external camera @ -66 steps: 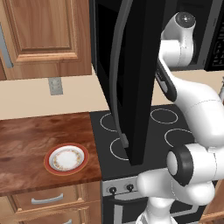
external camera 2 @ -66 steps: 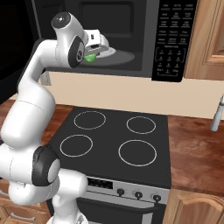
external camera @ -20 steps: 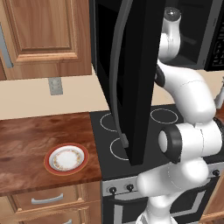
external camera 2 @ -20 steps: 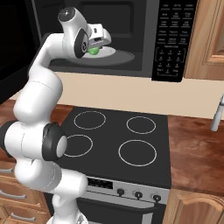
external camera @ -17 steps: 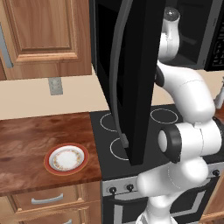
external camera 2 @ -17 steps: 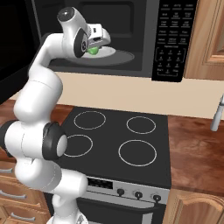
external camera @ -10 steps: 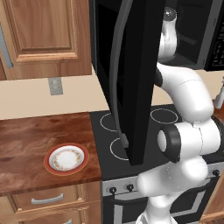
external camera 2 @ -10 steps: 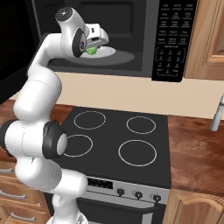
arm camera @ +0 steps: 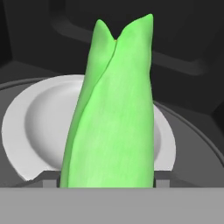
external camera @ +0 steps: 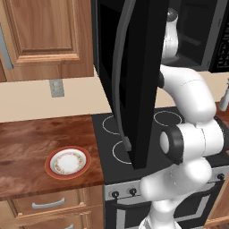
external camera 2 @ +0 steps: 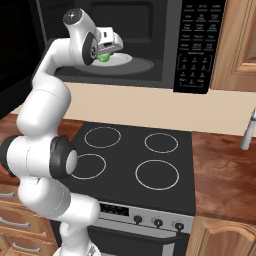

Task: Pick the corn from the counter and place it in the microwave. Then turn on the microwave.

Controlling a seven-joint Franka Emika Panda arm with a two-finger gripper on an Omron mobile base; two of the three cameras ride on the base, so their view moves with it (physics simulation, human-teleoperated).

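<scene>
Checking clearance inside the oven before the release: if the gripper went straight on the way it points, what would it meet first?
The gripper, holding the corn, would likely meet the white plate in the microwave, then its back wall; depth is unclear.

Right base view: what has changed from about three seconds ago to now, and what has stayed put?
The arm has straightened up at the open microwave, raising the gripper slightly with the corn still held above the white plate inside. The jaws stayed the same width. The door, the stovetop and the red-rimmed plate on the counter have not moved.
</scene>
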